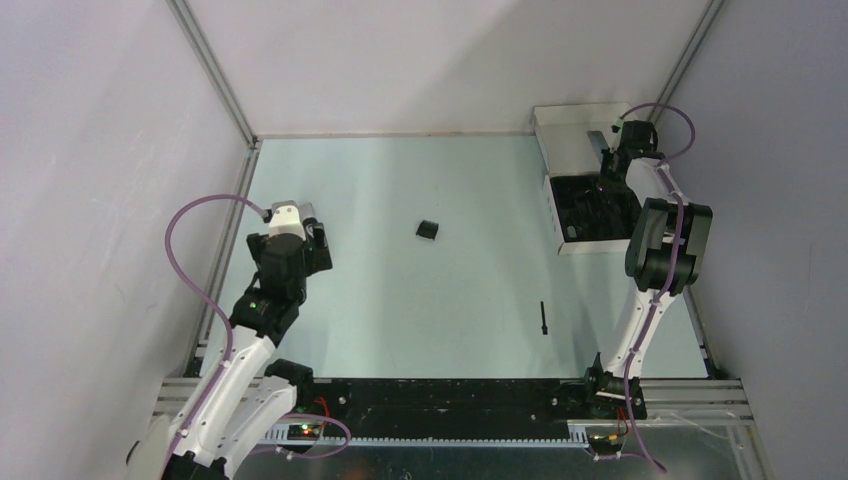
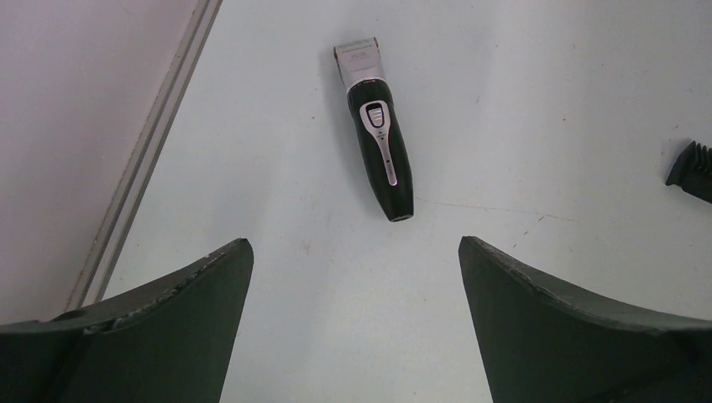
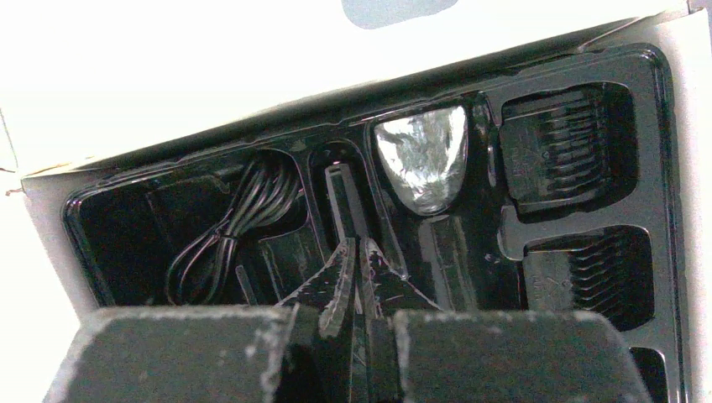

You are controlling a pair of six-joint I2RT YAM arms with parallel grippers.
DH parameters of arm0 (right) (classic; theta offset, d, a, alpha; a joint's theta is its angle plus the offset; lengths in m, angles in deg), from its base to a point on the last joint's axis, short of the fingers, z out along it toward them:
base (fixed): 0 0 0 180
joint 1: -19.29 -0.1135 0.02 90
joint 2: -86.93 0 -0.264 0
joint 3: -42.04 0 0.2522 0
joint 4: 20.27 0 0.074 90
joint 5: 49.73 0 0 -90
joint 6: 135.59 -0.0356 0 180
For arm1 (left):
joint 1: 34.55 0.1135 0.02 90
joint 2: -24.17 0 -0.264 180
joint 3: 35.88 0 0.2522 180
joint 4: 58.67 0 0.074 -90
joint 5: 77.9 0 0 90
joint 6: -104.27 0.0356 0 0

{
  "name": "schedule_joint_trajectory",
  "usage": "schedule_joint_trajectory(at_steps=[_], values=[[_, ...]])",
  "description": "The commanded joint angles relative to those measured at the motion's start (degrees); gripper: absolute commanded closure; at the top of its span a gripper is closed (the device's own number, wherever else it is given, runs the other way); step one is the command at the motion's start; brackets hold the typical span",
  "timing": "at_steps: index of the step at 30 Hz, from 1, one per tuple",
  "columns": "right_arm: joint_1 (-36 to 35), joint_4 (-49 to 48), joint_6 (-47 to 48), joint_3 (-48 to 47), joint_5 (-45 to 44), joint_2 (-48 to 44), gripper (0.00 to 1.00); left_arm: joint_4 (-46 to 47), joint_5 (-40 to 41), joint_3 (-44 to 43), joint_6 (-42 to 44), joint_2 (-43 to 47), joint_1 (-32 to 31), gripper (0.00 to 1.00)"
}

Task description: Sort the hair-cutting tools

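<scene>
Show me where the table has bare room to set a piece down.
Free: the patch between the comb attachment and the far wall; the near strip between the left pincer and the stick brush. Crowded: the tray under the right pincer, pockets mostly filled.

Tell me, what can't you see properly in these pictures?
Hair clipper: missing from the top view, probably under the left arm.
Comb attachment: cut by the left wrist view's right edge.
Right gripper: shut, but the black tray hides whether it pinches anything.
</scene>
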Motion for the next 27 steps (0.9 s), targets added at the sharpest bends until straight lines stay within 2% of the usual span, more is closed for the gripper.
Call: schedule_joint_trajectory(at_steps=[1, 12, 16, 22, 27], values=[[0.4, 2.7, -1.3, -0.9, -0.2, 1.6, 0.92, 2.1, 0.0, 0.3, 1.0, 0.6, 0.3, 0.0], [0.2, 3.1, -3.8, 1.1, -0.5, 2.2, 0.92, 2.0, -0.1, 0.3, 0.7, 1.2, 0.4, 0.0], [0.3, 2.7, -4.3, 0.9, -0.2, 1.1, 0.89, 2.0, -0.2, 0.4, 0.6, 1.7, 0.4, 0.0], [-1.1, 5.3, -5.9, -4.9, -0.2, -2.7, 0.79, 2.3, -0.5, 0.1, 0.3, 2.7, 0.4, 0.0], [-3.5, 8.2, -10.3, -6.7, -0.1, -9.4, 0.59, 1.3, -0.5, -1.0, -1.0, 3.4, 0.3, 0.0]])
